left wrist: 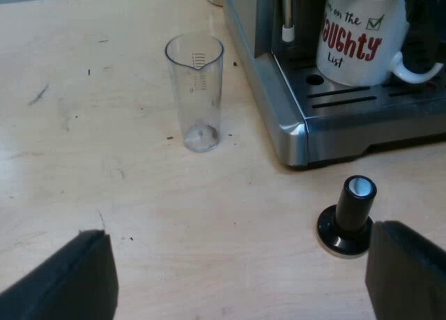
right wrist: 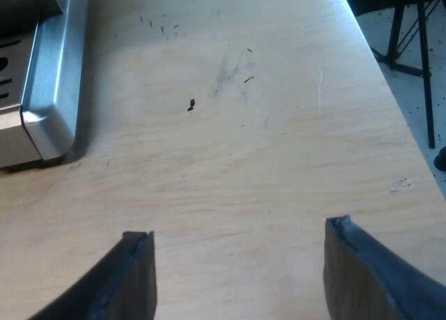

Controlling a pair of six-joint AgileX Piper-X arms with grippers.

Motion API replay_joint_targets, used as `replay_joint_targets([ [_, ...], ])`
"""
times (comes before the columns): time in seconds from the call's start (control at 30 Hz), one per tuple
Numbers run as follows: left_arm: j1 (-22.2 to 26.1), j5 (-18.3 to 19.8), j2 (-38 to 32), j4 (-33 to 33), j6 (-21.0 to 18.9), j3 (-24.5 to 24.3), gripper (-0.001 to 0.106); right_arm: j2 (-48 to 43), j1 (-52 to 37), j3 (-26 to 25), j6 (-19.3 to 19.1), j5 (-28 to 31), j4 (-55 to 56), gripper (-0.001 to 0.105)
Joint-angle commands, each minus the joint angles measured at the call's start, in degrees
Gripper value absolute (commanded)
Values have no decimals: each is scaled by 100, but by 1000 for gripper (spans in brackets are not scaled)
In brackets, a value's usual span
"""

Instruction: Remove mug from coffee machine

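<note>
**Mug not yet lifted: the whole task lies ahead of you**

The mug, white with red lettering, stands upright on the drip tray of the espresso machine, under the brew head, set back from the tray's front edge. Nothing is touching it.

Your left gripper hovers over the counter with its fingers spread wide and nothing between them, well short of the mug. Between it and the machine stands the tamper with its black knob, just off the machine's front edge. A measuring glass stands upright near the machine's front corner.

Your right gripper is also spread wide and empty, over bare counter between the machine's corner and the counter's edge.

By my reading, reaching, grasping, lifting and setting down all remain. Mind the tamper on a left approach.
</note>
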Motion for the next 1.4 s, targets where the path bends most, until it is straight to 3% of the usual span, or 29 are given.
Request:
replay_joint_targets([
  [0.03,15,35,-178,-18,-24,-18,77,-269,-5,-39,-17,-12,-105,55],
  [0.37,15,254,-140,-28,-146,-302,77,-130,-5,-298,-31,-84,-212,55],
  [0.43,15,371,-3,-28,-359,-415,77,31,-5,-446,-33,-239,-256,55],
  [0.77,-426,556,713,-523,-372,-759,77,768,109,-780,-33,-1130,-1146,55],
  [0.83,-935,556,1111,-690,-372,-893,77,969,359,-860,-73,-1191,-1255,55],
  [1.03,-1390,556,1641,-1038,-361,-898,77,1550,1216,-1200,-682,-1189,-1324,55],
  [1.27,-1449,556,2021,-1551,-349,-898,77,2170,2024,-1389,-681,-1189,-1773,55],
  [1.4,-1449,757,2210,-1799,-349,-898,77,2522,2455,-1387,-681,-1189,-2158,55],
])
